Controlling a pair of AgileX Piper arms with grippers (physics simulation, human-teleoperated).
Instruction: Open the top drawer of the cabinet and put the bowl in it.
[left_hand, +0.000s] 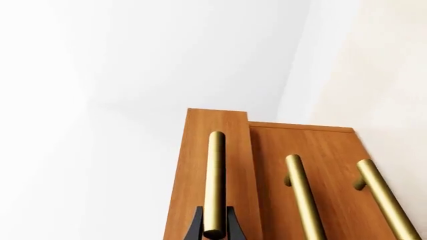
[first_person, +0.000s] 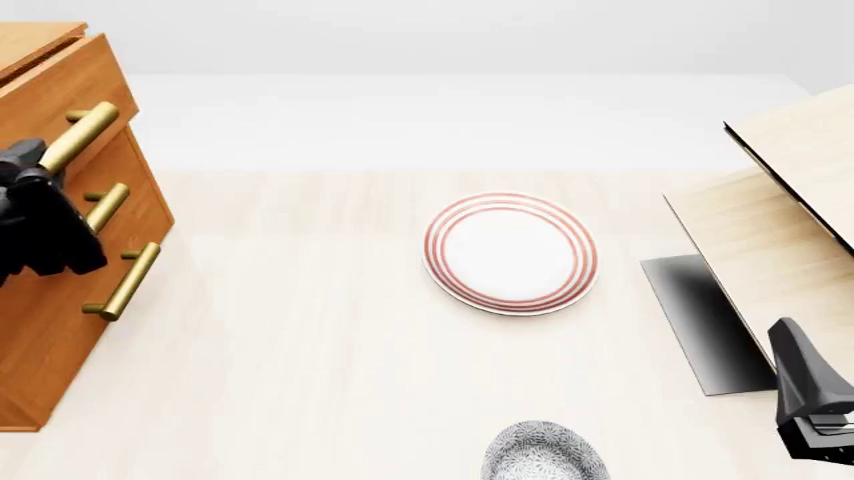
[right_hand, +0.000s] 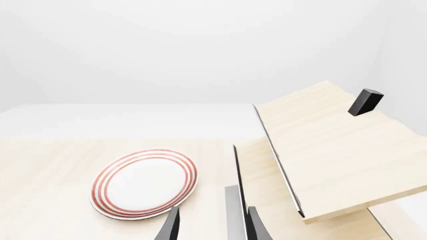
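The orange-brown cabinet (first_person: 54, 300) stands at the table's left edge. Its top drawer (left_hand: 217, 150) sticks out a little past the two lower drawer fronts. My left gripper (left_hand: 215, 230) is shut on the top drawer's brass bar handle (left_hand: 215, 175), one black finger on each side; the front view shows the left gripper (first_person: 40, 170) at that handle (first_person: 80, 135). The speckled bowl (first_person: 545, 455) sits at the near edge of the table, cut off by the frame. My right gripper (right_hand: 213, 231) is open and holds nothing; in the front view the right gripper (first_person: 801, 380) hovers right of the bowl.
A white red-ringed plate (first_person: 510, 252) lies mid-table, also in the right wrist view (right_hand: 145, 182). A pale light-wood structure (first_person: 787, 210) with a dark panel (first_person: 701, 320) fills the right side. A small black block (right_hand: 365, 101) sits on its top.
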